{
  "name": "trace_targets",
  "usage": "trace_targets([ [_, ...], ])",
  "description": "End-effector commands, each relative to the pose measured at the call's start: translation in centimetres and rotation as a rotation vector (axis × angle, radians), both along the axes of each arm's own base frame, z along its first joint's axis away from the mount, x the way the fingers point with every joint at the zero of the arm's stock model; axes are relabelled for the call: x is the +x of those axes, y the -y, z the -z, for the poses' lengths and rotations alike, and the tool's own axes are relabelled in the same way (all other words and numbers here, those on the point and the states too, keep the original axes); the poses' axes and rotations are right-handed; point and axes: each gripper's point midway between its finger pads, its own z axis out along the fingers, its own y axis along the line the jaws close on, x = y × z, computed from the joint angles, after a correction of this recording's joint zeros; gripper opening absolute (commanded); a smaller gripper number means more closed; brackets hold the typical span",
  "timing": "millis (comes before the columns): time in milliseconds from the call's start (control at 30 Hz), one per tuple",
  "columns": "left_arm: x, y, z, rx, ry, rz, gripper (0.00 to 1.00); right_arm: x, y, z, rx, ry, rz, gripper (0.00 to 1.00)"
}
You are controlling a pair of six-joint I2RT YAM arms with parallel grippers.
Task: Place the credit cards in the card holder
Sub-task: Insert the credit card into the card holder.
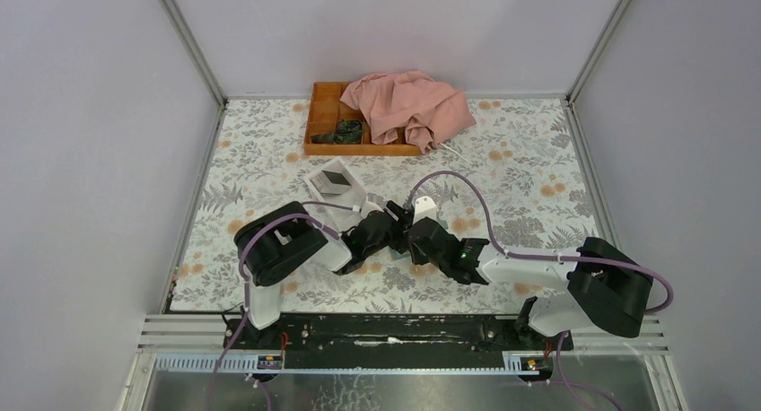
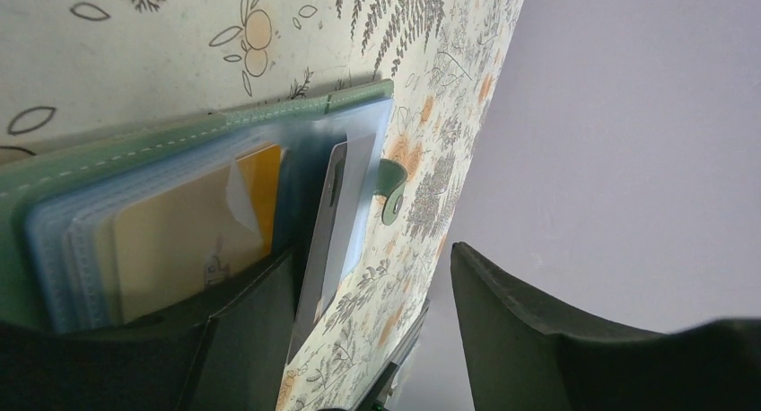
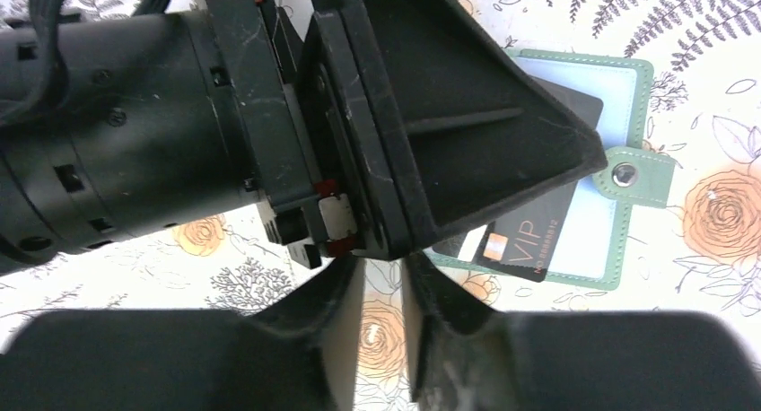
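Card holder (image 3: 619, 88) lay open and flat near the middle of the scene, under the tips of two black robot arms. Largest was the surface (image 1: 269, 160), pale and printed with grey ferns and orange flowers, walled by plain light panels. The left arm (image 1: 278, 249) and the right arm (image 1: 556, 281) reached in from the near edge and met over the holder. At the far edge a crumpled pink cloth (image 1: 408, 106) spilled over an orange wooden tray (image 1: 321, 115), which held some dark green items (image 1: 345, 131) too small to make out. A white open-topped box (image 1: 336, 182) stood at an angle between the tray and the arms.

The left tool (image 2: 372, 258) was released, its fingers spread wide. One broad finger (image 3: 467, 133) lay across the holder's open inside and the other stood clear of it. The right tool (image 3: 384, 267) hovered just beside, its fingers set close with only a narrow slit between them. The surface showed through that slit and nothing was seen gripped.

The holder was dull green outside with white stitching, pale blue inside, with clear sleeves. A dark card (image 3: 538, 231) marked "VIP", with a gold chip, rested slanted on the pale blue page, its middle hidden under the left finger. How far it sat in a sleeve could not be told. An orange card (image 2: 179, 240) showed behind a clear sleeve. Smallest, a green snap tab (image 3: 637, 173) stuck out from the holder's side.
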Motion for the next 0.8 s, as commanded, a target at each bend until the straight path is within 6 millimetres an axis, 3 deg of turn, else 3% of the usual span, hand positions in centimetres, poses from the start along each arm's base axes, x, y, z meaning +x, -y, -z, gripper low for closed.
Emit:
trace_targets([
  [0, -4.1, -1.9, 6.6, 0.18, -0.151, 0.086, 0.7, 2.0, -1.4, -2.9, 0.059, 0.09, 0.051, 0.18],
  [67, -4.2, -2.0, 6.6, 0.175, -0.151, 0.086, 0.7, 2.1, -1.3, -2.4, 0.044, 0.087, 0.059, 0.09],
  [267, -4.3, -2.1, 6.5, 0.168, -0.152, 0.086, 0.7, 2.4, -1.1, -1.1, 0.011, 0.08, 0.078, 0.0],
  [767, -4.4, -2.1, 6.6, 0.164, -0.157, 0.089, 0.7, 3.1, 0.2, 0.7, -0.068, 0.091, 0.135, 0.0],
])
